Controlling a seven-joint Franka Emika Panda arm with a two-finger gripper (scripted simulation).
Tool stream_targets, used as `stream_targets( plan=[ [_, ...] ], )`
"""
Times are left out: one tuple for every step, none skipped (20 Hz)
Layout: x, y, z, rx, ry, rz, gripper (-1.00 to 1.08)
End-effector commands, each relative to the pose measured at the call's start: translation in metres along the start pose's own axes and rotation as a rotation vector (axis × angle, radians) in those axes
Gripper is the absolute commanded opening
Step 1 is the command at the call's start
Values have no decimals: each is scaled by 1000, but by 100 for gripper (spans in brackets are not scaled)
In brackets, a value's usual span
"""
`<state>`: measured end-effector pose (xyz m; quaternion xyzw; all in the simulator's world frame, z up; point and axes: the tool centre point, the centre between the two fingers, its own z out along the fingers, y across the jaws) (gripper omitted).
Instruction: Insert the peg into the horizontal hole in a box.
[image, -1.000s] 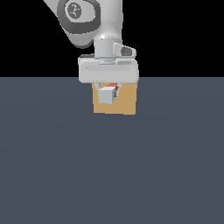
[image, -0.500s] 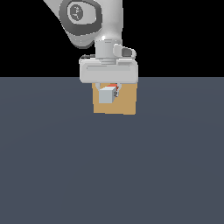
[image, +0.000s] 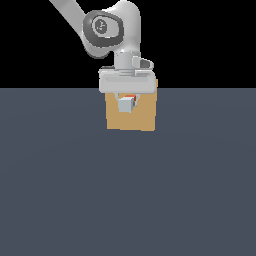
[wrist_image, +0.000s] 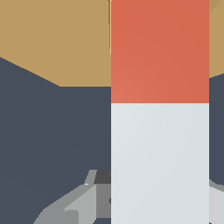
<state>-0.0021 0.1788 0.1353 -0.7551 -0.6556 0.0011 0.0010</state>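
Peg pinched in the jaws, held level before the tan box.

The jaws of the gripper (image: 127, 100) are closed on the peg (wrist_image: 159, 131), which is gripped along its white length; part of one finger (wrist_image: 83, 203) is seen beside it in the wrist view. The peg's orange-red end is pointed away from the hand and is seen against the face of the box (image: 142, 117). In the exterior view the peg is shown end-on as a pale square with a sliver of orange above it, in front of the box's upper middle. The hole is hidden behind the peg, so whether the tip has entered cannot be told. The box is set on a dark grey floor (image: 128, 200).
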Motion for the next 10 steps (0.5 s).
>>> stream_targets(
  plan=[
    [19,1,-3,-5,2,1,-100],
    [25,1,-3,-5,2,1,-100],
    [30,2,-3,-5,2,1,-100],
    [34,2,-3,-5,2,1,-100],
    [37,2,-3,-5,2,1,-100],
    [40,2,-3,-5,2,1,-100],
    [41,3,-3,-5,2,1,-100],
    [42,3,-3,-5,2,1,-100],
    [43,3,-3,-5,2,1,-100],
    [43,3,-3,-5,2,1,-100]
  ],
)
